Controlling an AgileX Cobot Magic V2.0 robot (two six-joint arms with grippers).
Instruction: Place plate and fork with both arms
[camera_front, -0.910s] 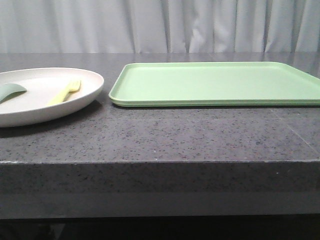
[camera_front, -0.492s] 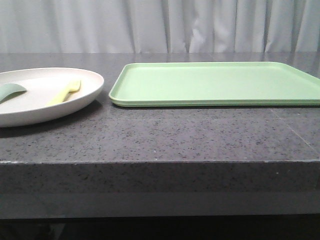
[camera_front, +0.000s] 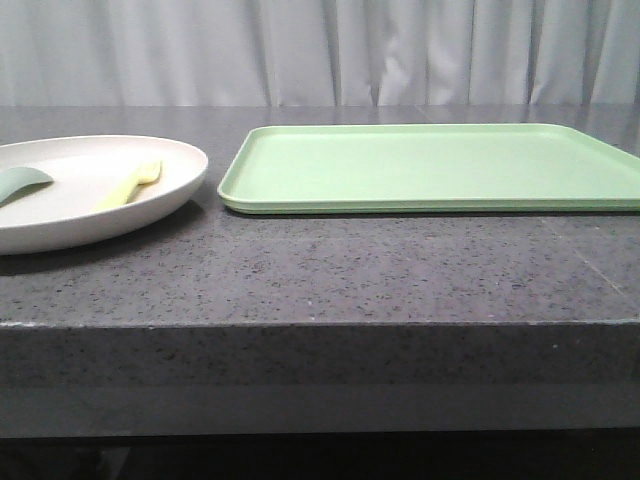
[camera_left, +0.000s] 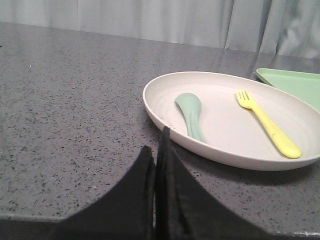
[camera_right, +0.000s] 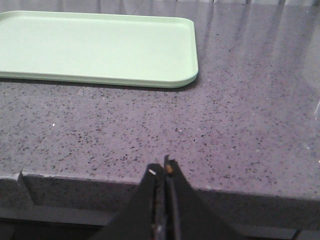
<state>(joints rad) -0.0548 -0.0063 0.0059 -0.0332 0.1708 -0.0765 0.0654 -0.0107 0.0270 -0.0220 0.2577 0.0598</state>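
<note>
The cream plate (camera_front: 60, 215) sits at the left of the dark table; it also shows in the left wrist view (camera_left: 210, 145). The pale yellow fork (camera_front: 130, 184) lies inside it, clear in the left wrist view (camera_left: 267, 125), beside a grey-green spoon (camera_left: 190, 112). My left gripper (camera_left: 156, 147) is shut and empty, low over the table just short of the plate's near rim. My right gripper (camera_right: 163, 168) is shut and empty at the table's front edge, well short of the tray. Neither gripper shows in the front view.
A flat light-green tray (camera_front: 430, 165) lies at the right of the plate; its corner shows in the right wrist view (camera_right: 100, 47) and in the left wrist view (camera_left: 295, 82). A grey curtain (camera_front: 320, 50) hangs behind the table. The table's front edge (camera_front: 320, 325) runs across the view.
The fork in the plate has not shifted or turned since 0.9 s ago. The plate, the tray and all else are unchanged.
</note>
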